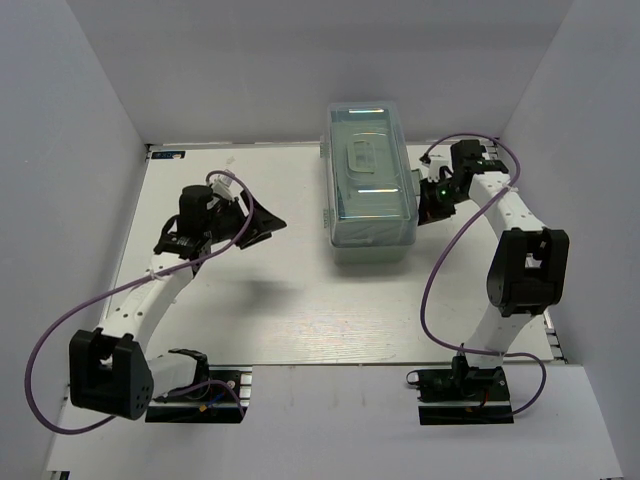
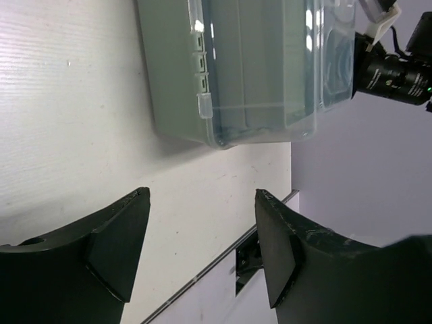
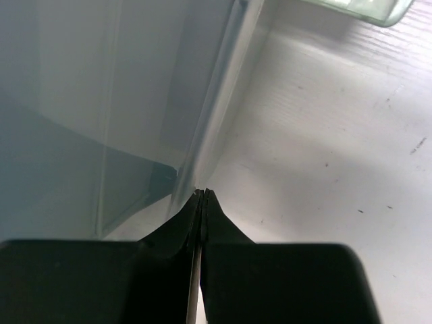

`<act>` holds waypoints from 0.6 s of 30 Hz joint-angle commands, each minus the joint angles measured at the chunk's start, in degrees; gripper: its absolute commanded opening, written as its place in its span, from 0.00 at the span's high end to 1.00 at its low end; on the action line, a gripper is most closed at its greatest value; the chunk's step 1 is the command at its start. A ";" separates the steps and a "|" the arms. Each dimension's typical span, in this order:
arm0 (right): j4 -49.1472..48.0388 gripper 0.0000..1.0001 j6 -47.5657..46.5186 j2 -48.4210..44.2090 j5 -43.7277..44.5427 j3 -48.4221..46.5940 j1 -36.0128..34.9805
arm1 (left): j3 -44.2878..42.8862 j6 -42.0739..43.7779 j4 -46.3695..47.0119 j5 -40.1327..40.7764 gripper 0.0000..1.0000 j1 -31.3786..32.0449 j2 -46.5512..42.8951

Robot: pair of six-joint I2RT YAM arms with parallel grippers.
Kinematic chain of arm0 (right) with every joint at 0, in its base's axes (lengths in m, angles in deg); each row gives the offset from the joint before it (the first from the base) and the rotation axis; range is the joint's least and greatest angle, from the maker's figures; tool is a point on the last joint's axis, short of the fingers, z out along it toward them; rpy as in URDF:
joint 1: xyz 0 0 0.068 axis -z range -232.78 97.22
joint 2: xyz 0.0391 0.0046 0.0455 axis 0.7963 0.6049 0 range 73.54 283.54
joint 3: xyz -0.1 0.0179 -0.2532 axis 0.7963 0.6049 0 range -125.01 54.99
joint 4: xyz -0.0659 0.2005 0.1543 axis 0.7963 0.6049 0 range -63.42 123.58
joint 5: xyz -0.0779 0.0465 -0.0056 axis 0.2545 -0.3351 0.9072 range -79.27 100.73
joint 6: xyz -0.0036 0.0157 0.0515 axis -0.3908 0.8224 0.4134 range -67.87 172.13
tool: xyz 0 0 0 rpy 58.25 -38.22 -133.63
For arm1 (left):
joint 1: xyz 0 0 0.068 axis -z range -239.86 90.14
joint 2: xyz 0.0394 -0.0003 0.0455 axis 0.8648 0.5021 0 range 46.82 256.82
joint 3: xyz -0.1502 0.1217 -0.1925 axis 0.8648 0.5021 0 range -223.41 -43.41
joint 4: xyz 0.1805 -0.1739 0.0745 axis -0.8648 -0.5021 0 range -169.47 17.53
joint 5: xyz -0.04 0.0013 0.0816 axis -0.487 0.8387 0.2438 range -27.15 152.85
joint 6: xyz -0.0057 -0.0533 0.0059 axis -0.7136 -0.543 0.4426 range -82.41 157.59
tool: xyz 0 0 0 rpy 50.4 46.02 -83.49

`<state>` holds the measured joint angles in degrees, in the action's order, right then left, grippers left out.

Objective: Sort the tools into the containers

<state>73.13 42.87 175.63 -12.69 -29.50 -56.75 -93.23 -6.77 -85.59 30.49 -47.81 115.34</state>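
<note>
The toolbox [image 1: 368,185], pale mint green with a translucent lid and a handle on top, stands closed at the back middle of the table. No tools or separate trays show in any view. My left gripper [image 1: 268,226] is open and empty, left of the toolbox and apart from it. In the left wrist view, the toolbox [image 2: 256,67] lies beyond the open left gripper [image 2: 202,194]. My right gripper [image 1: 428,203] is at the toolbox's right side. In the right wrist view the right gripper [image 3: 202,193] is shut, its tip right at the toolbox wall [image 3: 101,101].
White walls enclose the table [image 1: 300,310] at the back and both sides. The right arm's wrist camera [image 2: 395,71] shows past the toolbox in the left wrist view. A pale green plastic corner [image 3: 364,10] sits at the top of the right wrist view.
</note>
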 commanded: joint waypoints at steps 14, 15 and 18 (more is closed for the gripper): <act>-4.16 0.10 -4.45 -27.77 20.78 18.82 0.63 | -0.19 19.83 -19.56 14.16 0.00 0.69 -12.51; -6.44 0.10 -4.11 -31.99 20.78 20.14 0.54 | -0.19 20.36 -19.57 14.17 0.00 0.69 -13.48; -7.44 0.10 -2.61 -40.11 18.59 24.80 0.54 | 0.52 21.94 -19.57 14.69 0.00 0.69 -17.61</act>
<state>69.87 39.92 141.71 6.55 -7.25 -55.96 -92.81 11.02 -103.52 43.21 -47.37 101.37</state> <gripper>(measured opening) 0.902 0.995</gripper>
